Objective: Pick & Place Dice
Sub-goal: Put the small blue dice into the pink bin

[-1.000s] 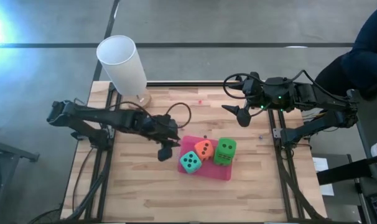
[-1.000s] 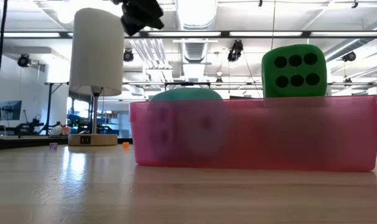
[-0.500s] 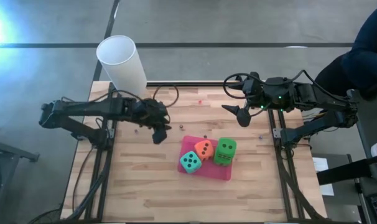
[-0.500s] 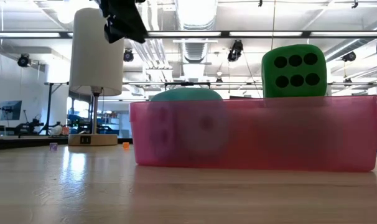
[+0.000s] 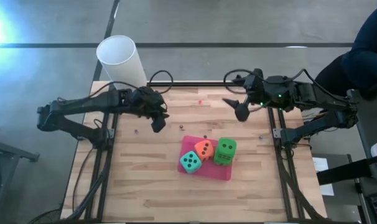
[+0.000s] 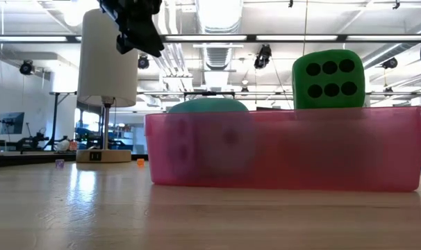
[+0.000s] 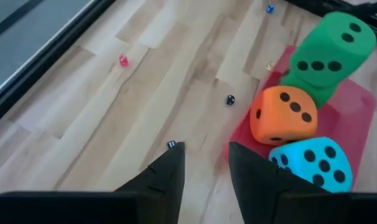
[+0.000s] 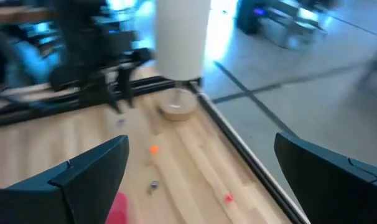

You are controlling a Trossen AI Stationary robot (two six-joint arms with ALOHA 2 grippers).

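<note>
Four dice sit in the pink tray [image 5: 221,172]: one orange die [image 5: 204,149], one teal die [image 5: 190,162], two green dice [image 5: 225,151] stacked. Left gripper [image 5: 157,124], narrow and empty, hovers beside the tray; right gripper [image 5: 239,108], spread wide and empty, hangs beyond it.

Dark jointed arms, looping black cables

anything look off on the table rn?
Mostly tidy: orange die, teal die and green dice sit on the pink tray, one green die stacked on the other. Oddity: tiny dice lie scattered on the bare table, such as a red one.
</note>
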